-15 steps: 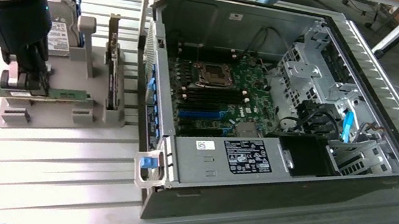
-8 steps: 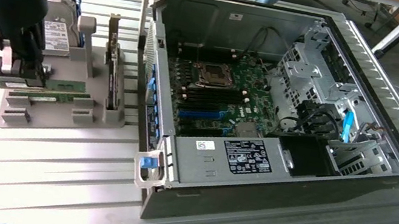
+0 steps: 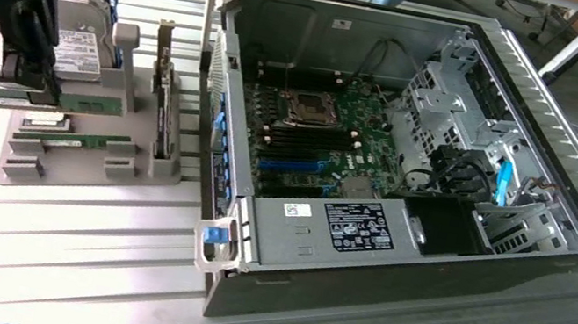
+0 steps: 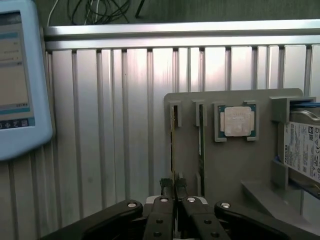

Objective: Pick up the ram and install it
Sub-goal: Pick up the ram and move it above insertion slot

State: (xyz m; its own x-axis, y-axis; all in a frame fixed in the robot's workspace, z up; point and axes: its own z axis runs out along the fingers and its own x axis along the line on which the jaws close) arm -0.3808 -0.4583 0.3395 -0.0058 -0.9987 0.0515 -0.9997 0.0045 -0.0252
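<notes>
My gripper is shut on the ram, a thin green stick held level just above the grey holder on the exterior view's left. In the wrist view the fingertips pinch that ram, seen edge-on over its slot. A second green stick lies in the holder beside it, also seen as a thin green edge. The open computer case stands to the exterior view's right, with the motherboard's black memory slots below the processor socket.
The holder also carries a hard drive, an upright dark expansion card and a square silver processor. A light blue tablet sits on the ribbed metal table. The case's power supply is at its near end.
</notes>
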